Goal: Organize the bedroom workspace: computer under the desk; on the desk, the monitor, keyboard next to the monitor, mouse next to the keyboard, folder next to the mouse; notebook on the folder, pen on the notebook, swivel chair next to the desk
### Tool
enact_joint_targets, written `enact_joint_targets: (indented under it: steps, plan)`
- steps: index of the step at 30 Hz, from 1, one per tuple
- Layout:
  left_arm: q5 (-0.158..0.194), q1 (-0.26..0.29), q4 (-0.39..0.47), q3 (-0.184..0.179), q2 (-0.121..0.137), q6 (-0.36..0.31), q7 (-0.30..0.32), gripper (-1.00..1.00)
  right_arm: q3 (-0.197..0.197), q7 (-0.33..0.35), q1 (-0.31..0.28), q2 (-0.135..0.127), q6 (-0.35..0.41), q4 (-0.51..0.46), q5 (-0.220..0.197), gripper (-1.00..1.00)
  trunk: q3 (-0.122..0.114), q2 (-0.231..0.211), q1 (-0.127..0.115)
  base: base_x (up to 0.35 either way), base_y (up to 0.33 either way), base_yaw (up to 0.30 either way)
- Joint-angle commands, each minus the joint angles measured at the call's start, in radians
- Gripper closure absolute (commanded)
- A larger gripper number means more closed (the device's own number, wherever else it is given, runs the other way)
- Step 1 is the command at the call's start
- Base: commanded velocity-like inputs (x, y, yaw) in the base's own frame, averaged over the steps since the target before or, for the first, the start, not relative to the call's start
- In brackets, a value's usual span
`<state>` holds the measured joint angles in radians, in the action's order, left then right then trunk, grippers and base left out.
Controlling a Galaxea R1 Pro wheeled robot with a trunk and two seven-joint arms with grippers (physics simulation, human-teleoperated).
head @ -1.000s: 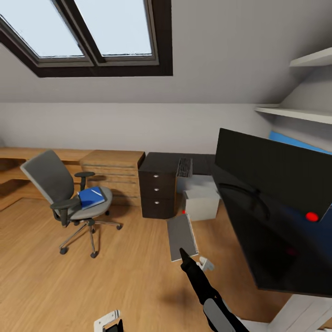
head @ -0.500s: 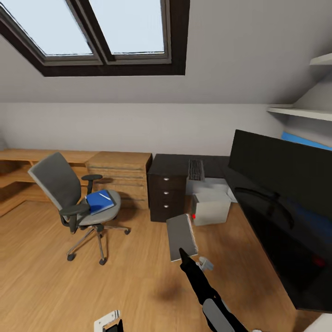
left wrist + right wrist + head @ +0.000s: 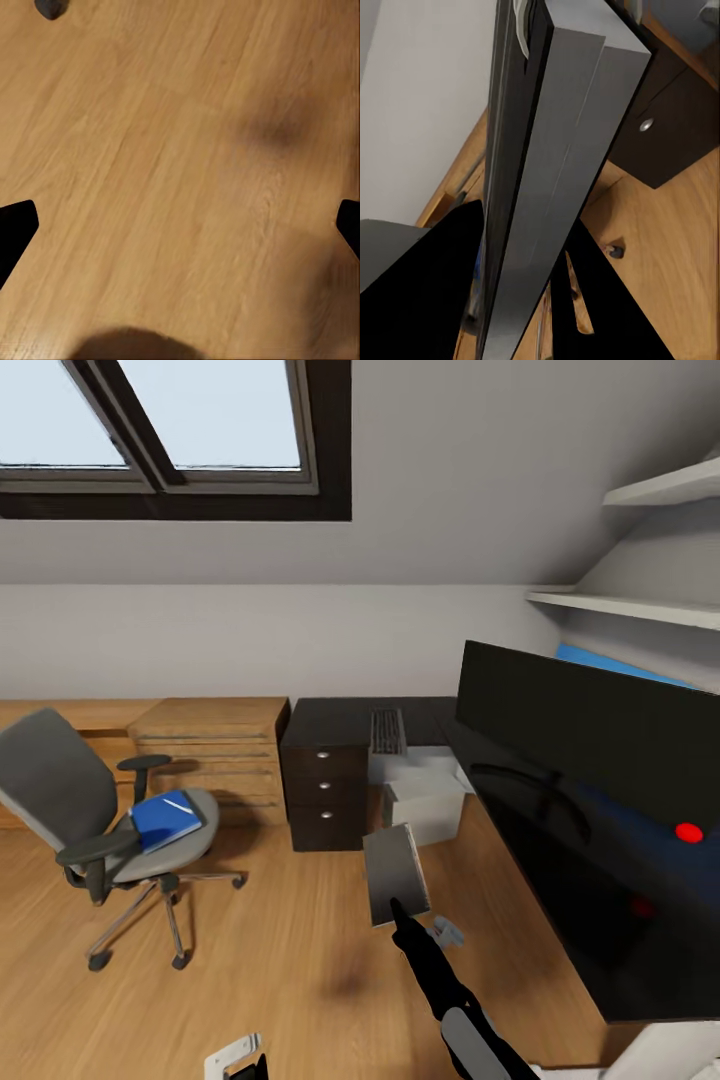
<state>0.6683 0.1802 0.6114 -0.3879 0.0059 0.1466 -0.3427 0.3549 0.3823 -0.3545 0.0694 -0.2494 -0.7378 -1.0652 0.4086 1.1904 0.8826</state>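
Our right gripper [image 3: 405, 916] clamps a grey notebook [image 3: 394, 874]; our left gripper [image 3: 180, 225] hangs open above the floor. The notebook could strike the monitor [image 3: 590, 740] at the dark desk's [image 3: 340, 712] edge as we approach.

Soft daylight from the skylight [image 3: 200, 420]; faint shadows, wide-angle edges

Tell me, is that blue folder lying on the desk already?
No, the blue folder lies on the seat of the swivel chair, which stands on the wooden floor apart from the dark desk.

Glossy black monitor [image 3: 590, 760], matt wood floor [image 3: 250, 960], cloth-look chair [image 3: 60, 790].
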Motion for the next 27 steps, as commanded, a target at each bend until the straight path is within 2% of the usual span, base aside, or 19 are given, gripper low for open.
enact_joint_targets:
  steps: [1,10,27]
  plan:
    - [0.010,0.001,0.000,-0.007,0.001,0.007,-0.007,-1.00,0.004,0.004,-0.001,0.000,-0.005,0.002,-0.010,1.00,0.001,0.001,0.001,0.300,0.000,-0.265]
    - [0.010,0.001,0.000,-0.007,0.001,0.007,-0.007,-1.00,0.004,0.004,-0.001,0.000,-0.005,0.002,-0.010,1.00,0.001,0.001,0.001,0.320,0.000,-0.222]
    - [0.011,0.001,-0.001,-0.005,0.002,0.004,-0.007,-1.00,0.006,0.002,-0.001,0.004,-0.004,0.002,-0.011,1.00,0.001,0.001,0.001,0.329,0.000,-0.013]
